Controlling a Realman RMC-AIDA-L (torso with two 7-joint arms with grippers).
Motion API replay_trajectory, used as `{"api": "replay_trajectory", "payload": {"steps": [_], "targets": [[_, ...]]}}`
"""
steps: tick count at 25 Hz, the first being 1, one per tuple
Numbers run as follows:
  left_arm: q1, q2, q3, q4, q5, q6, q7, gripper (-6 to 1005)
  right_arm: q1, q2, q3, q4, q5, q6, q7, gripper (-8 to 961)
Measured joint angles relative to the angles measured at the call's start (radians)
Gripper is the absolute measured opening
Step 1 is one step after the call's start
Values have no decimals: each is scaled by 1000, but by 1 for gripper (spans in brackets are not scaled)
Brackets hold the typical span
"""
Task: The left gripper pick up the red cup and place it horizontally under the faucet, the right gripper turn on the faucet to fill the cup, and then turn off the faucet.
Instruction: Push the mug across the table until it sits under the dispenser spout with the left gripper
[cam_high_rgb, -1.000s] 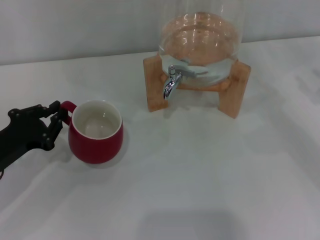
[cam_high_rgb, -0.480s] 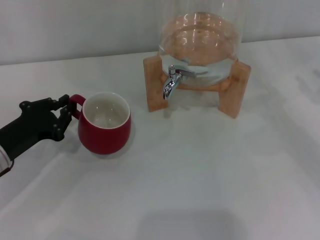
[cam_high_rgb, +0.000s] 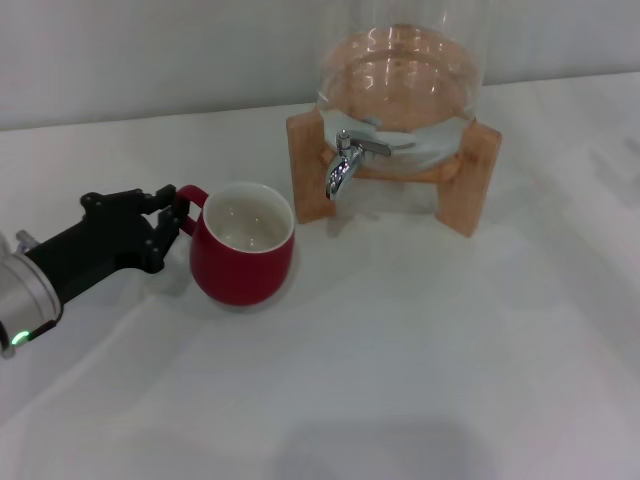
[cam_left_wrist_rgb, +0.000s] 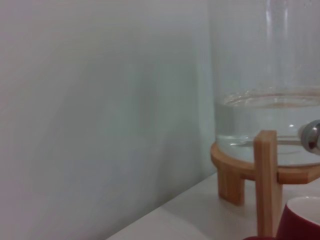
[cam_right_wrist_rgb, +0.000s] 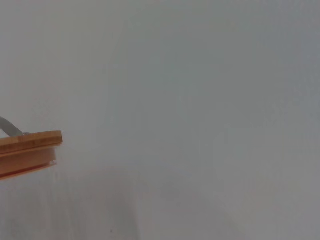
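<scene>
A white counter (cam_high_rgb: 420, 380) is carrying everything in the head view. The left gripper (cam_high_rgb: 172, 214), a black two-finger claw on a silver-grey arm with a small green light, is reaching in from the counter's left edge. Its fingers (cam_high_rgb: 160, 196) are pinching the small loop handle of the red cup (cam_high_rgb: 243, 256). The cup is standing upright with its cream-white inside facing up, and no water is visible inside it. It is sitting left of the counter's middle, near the wooden stand (cam_high_rgb: 312, 170) but apart from it.

The faucet (cam_high_rgb: 345, 160), a small chrome spigot with a bent spout, is sticking out from the front of a round glass jar (cam_high_rgb: 400, 85) at the counter's back edge. The jar is resting on the wooden stand and is holding clear water. The cup is sitting to the left of the spout and nearer the front edge, not under it.

In the left wrist view, the cup's rim (cam_left_wrist_rgb: 302, 215) is showing in a corner, just beside a wooden leg (cam_left_wrist_rgb: 265, 182) of the stand.

The right gripper is not appearing in any view, so its fingers cannot be told.
</scene>
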Motion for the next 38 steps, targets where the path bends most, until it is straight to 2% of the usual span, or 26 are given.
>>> {"api": "replay_trajectory", "payload": {"steps": [9, 38], "targets": [[-42, -1, 24, -31, 16, 23, -31, 142, 0, 1, 0, 0, 0, -1, -1, 635], [-112, 3, 113, -4, 67, 52, -233, 142, 3, 1, 0, -12, 0, 3, -4, 636]]}}
